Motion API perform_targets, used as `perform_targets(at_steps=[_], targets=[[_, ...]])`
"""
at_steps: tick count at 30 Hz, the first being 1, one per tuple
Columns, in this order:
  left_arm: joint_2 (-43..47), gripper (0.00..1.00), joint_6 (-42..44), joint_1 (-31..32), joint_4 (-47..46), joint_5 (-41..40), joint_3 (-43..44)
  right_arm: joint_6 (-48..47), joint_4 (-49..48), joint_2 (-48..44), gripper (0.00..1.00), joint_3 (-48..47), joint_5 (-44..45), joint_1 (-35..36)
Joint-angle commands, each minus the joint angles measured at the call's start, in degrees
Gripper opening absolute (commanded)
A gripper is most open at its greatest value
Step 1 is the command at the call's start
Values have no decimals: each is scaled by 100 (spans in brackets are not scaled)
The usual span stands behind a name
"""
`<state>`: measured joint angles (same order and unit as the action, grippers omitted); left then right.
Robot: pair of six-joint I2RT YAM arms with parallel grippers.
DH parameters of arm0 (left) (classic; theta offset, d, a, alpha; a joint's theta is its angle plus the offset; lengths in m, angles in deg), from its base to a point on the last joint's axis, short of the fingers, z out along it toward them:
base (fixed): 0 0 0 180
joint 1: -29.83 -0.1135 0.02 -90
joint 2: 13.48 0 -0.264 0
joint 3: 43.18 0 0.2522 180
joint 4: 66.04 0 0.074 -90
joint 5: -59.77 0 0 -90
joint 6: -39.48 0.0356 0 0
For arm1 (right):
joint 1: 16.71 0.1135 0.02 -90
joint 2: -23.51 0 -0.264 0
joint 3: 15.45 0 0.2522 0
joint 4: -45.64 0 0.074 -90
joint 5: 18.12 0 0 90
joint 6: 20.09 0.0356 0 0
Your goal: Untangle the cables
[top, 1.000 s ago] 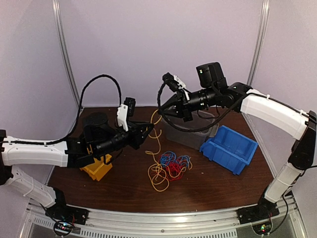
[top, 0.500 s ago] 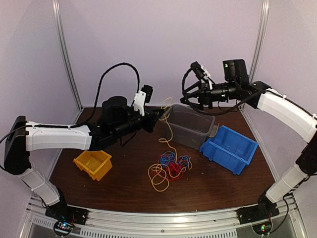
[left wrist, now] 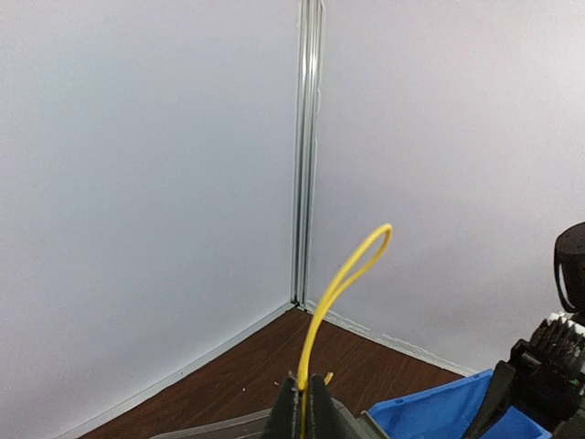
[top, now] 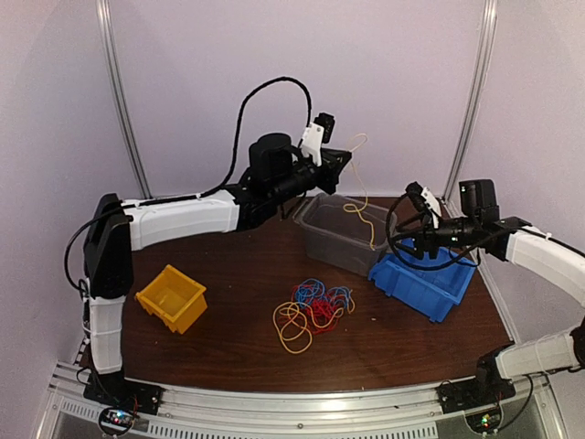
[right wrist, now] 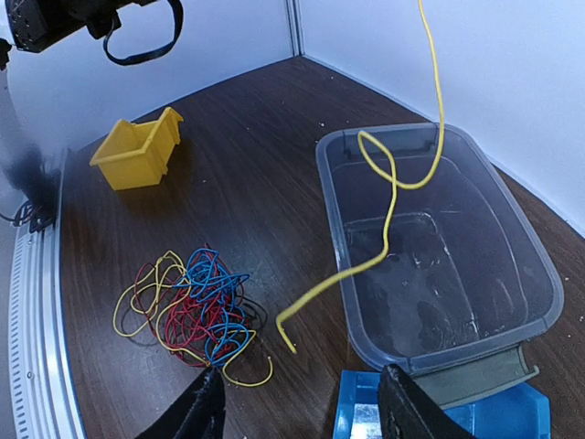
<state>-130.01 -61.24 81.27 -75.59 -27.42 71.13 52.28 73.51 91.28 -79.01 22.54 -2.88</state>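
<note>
The cables (top: 315, 306) lie as a red, blue and yellow tangle on the brown table, also seen in the right wrist view (right wrist: 196, 311). One yellow cable (top: 362, 208) is pulled free of it and hangs over the clear bin (top: 315, 229). My left gripper (top: 346, 157) is raised near the back wall, shut on that cable (left wrist: 343, 279), which loops up above the pinched jaws (left wrist: 308, 404). The cable's loose end (right wrist: 388, 215) dangles past the bin's near wall. My right gripper (top: 405, 242) hovers open and empty (right wrist: 306, 412) by the blue bin.
A blue bin (top: 425, 283) sits right of the clear bin (right wrist: 539, 274), touching its corner. A yellow bin (top: 172, 297) stands at the left (right wrist: 137, 151). Walls and a metal corner post (left wrist: 309, 146) close the back.
The right gripper let go of the yellow cable, opened and dropped back right to the blue bin. The left gripper shut on the cable and carried it up and right over the clear bin.
</note>
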Motion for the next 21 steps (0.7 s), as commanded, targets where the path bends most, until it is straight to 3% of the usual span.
perform_targets(at_steps=[1, 6, 8, 12, 21], targets=[[-667, 0, -14, -169, 272, -87, 271, -176, -264, -294, 58, 1, 61, -118], [-923, 38, -417, -295, 675, 11, 361, -110, -385, -230, 58, -11, -69, -124], [-840, 47, -470, -310, 894, 31, 379, -121, -399, -213, 58, 24, -82, -124], [-277, 55, -485, -310, 744, -145, -213, -159, -450, -194, 57, 103, -102, -119], [1568, 56, -482, -310, 216, 147, -2586, -605, -175, 22, 54, 12, 218, 70]])
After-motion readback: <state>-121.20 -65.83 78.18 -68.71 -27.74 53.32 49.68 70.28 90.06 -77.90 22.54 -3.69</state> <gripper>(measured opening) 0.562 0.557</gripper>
